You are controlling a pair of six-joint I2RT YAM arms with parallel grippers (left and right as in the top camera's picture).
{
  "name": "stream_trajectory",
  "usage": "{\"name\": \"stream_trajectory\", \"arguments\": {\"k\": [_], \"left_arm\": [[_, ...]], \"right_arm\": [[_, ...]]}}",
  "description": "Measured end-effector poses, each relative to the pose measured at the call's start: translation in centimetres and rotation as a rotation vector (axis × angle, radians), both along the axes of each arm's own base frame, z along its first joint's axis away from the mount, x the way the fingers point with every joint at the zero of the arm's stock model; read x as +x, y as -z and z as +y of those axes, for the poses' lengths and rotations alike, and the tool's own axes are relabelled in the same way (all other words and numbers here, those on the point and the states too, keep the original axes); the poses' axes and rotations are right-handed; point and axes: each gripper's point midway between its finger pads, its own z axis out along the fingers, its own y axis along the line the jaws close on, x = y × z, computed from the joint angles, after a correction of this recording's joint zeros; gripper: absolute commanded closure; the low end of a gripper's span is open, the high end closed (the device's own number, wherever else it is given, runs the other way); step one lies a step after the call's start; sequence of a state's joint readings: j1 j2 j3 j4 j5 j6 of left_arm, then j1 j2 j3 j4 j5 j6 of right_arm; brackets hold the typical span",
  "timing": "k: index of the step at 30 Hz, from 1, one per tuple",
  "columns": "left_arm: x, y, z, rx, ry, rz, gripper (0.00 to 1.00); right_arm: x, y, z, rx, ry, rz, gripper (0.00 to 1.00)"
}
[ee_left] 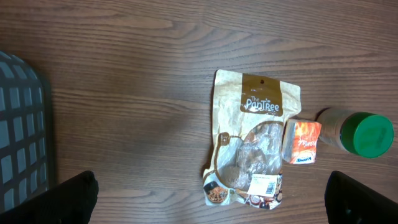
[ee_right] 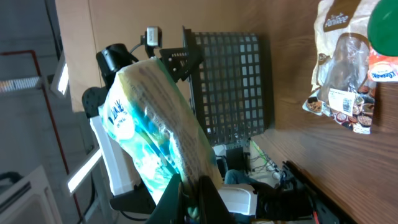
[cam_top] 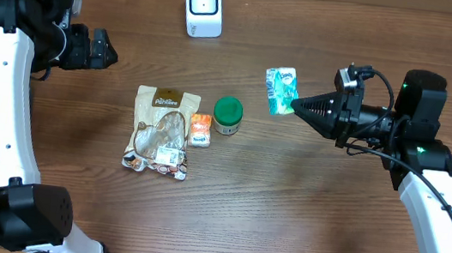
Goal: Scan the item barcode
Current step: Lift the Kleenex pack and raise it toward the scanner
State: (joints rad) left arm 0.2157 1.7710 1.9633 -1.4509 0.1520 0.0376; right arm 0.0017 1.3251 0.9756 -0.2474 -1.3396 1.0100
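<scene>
While right gripper [cam_top: 296, 107] pinched packet [cam_top: 280, 90] by its edge and left gripper [cam_top: 107, 50] stood spread, barcode (not visible) wanted turning squarely toward scanner [cam_top: 203, 7], held steady.

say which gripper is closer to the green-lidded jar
Right. The right gripper, shut on the teal packet, is high above the table, to the right of the jar; the left gripper, open, is far past the snack bag.

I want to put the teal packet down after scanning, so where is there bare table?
Bare wood runs along the front, below the brown snack bag, and between the green-lidded jar and the held teal packet. Left of the bag is free too. It is crowded mid-table: bag, orange packet and jar sit close together below the scanner.
</scene>
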Motion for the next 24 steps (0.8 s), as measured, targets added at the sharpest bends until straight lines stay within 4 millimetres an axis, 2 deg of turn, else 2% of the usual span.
{"name": "stream_trajectory", "arguments": {"k": [4, 12, 19, 24], "left_arm": [[0.0, 0.0, 0.0, 0.001, 0.000, -0.001, 0.00], [0.0, 0.0, 0.0, 0.000, 0.000, 0.000, 0.01], [0.0, 0.0, 0.0, 0.000, 0.000, 0.000, 0.00], [0.0, 0.0, 0.0, 0.000, 0.000, 0.000, 0.01]], "right_arm": [[0.2, -1.4, 0.1, 0.026, -0.015, -0.044, 0.96], [0.3, -2.8, 0.1, 0.059, -0.026, -0.023, 0.96], [0.9, -2.6, 0.1, 0.048, 0.003, -0.035, 0.96], [1.6, -0.6, 1.0, -0.026, 0.064, -0.035, 0.96]]}}
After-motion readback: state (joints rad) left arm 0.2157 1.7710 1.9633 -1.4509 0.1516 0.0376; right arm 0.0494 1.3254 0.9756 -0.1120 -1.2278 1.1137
